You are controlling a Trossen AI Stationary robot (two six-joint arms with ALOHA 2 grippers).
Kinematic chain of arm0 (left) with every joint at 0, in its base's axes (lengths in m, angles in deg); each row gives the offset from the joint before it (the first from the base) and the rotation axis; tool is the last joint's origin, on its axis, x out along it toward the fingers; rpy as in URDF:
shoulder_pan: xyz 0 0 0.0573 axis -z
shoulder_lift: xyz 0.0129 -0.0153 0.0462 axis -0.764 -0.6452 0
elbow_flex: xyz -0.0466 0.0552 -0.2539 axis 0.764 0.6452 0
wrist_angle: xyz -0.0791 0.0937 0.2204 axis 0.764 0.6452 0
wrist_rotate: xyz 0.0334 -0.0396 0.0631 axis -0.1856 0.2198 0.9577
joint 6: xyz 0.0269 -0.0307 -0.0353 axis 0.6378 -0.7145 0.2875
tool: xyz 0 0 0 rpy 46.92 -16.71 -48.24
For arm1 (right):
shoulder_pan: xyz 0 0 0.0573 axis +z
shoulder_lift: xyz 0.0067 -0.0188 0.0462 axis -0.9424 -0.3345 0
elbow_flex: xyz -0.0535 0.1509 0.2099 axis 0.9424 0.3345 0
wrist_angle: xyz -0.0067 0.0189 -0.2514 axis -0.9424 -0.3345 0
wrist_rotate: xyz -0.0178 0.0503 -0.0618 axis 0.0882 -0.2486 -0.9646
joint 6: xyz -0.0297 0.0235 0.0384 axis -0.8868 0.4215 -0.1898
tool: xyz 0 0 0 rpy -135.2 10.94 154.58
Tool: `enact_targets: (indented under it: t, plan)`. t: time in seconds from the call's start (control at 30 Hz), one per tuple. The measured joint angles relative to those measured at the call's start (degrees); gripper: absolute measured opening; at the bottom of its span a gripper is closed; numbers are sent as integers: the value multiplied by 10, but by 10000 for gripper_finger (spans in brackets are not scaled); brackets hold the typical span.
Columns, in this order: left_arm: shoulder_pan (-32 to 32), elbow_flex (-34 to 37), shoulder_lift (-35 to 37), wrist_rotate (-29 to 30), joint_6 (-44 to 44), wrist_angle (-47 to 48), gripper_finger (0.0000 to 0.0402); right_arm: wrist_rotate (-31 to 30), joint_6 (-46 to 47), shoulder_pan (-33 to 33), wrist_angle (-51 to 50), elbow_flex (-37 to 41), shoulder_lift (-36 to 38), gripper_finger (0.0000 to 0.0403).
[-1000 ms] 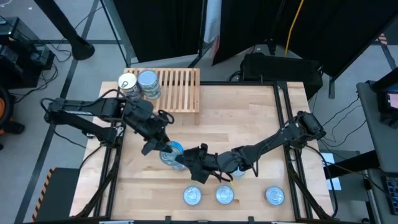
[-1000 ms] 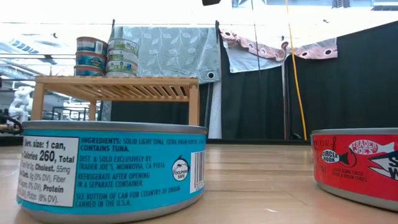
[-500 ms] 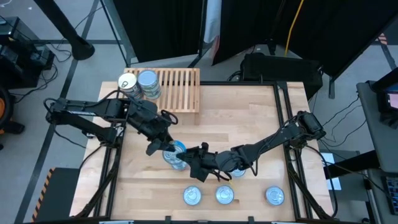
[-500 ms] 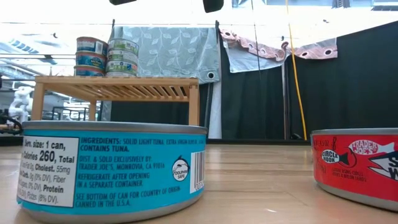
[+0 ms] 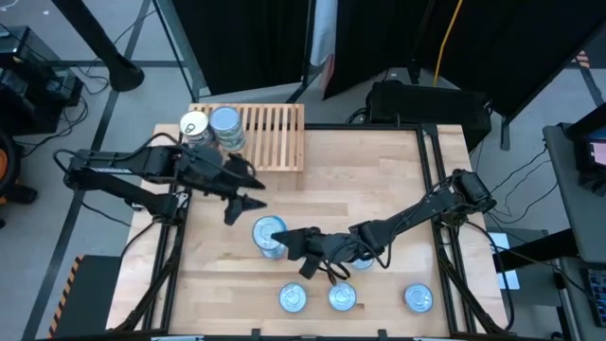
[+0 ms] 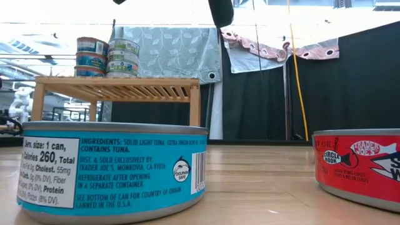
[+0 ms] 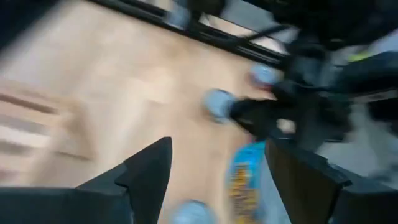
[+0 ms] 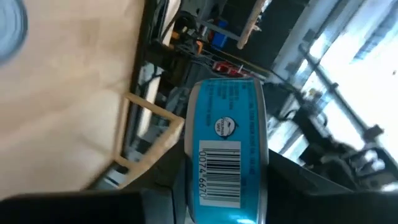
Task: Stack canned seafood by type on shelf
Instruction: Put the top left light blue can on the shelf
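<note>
My right gripper [image 5: 295, 244] is shut on a blue-labelled tin [image 5: 270, 234] over the middle of the table; the right wrist view shows that tin [image 8: 227, 162] edge-on with its barcode. My left gripper [image 5: 242, 202] hangs open a little to the far-left of it, touching nothing, and its wrist view shows the open fingers [image 7: 146, 177] with the tin [image 7: 244, 180] beyond. The slatted shelf [image 5: 270, 133] stands at the far edge and bears two stacks of tins [image 5: 194, 127] [image 5: 225, 126], also seen in the low view [image 6: 107, 56]. My right gripper pinches the blue tin across its flat faces at the edge nearest the wrist [image 8: 227, 196], with one finger on either face. The fingers come in roughly level from the table's right. The tin lies flat in the hold, top face up, and looks lifted clear of the table.
Three tins sit along the near edge [image 5: 294, 298] [image 5: 342, 297] [image 5: 418, 298], and another lies under the right arm [image 5: 364, 262]. The low view shows a blue tin [image 6: 112, 169] and a red one [image 6: 359, 165] close up. The shelf's right half is bare slats.
My left gripper was at the blue tin together with the right gripper; it has come off the tin and drawn back toward the far-left. The tin has stayed in the right gripper near the same spot.
</note>
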Motion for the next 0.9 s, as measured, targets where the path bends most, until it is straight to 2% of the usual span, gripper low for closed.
enact_targets:
  t: [0.17, 0.27, 0.33, 0.53, 0.7, 0.8, 0.9]
  plan:
    - [4, 0, 45, 168, 59, 59, 265, -24, 126, -8, -14, 0, 0, 131]
    - [19, 10, 68, 249, 45, 91, 265, -54, 182, -24, -35, 0, 0, 131]
    - [36, 31, 82, 284, 28, 92, 265, -62, 209, -37, -52, 0, 0, 131]
    - [90, 110, 93, 314, 10, 37, 265, -59, 223, -89, -47, 0, 0, 130]
    - [133, 168, 92, 328, 8, -24, 265, -58, 204, -144, 40, 0, 0, 130]
    - [155, 174, 95, 353, 4, -33, 265, -51, 185, -181, 76, 0, 1, 130]
    - [170, 174, 112, 357, -4, -26, 265, -6, 190, -216, 80, 0, 1, 130]
